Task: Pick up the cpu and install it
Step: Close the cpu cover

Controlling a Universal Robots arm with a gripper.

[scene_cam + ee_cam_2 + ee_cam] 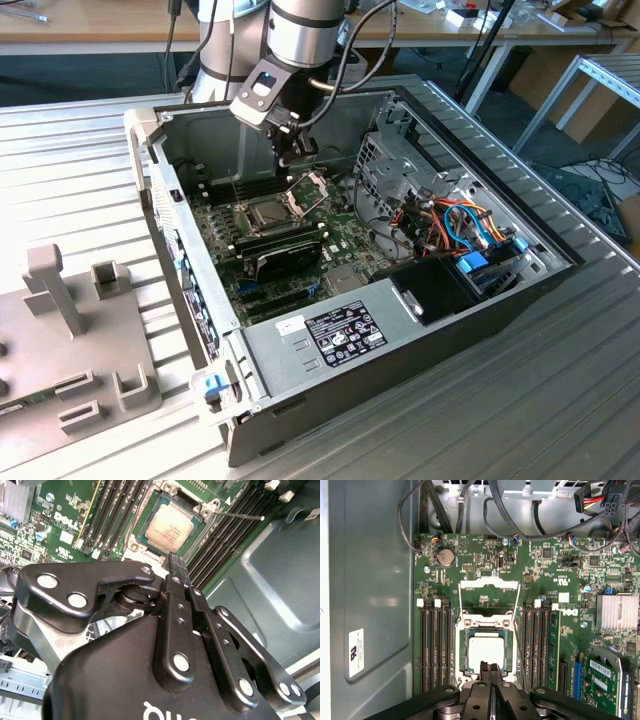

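The cpu, a small square chip with a dull silver top, lies flat in its socket on the green motherboard inside the open computer case. It also shows as the cpu in the second wrist view and the cpu in the exterior view. The hinged metal socket frame stands folded open beside it. My gripper hangs a little above the chip's edge, its two black fingers pressed together with nothing between them. The same shut gripper appears in the second wrist view, and the gripper is over the board in the exterior view.
Memory slots flank the socket on both sides. A black oblong module lies just in front of it, with a drive cage, coloured cables and the power supply nearby. Case walls surround the board. A grey fixture stands outside.
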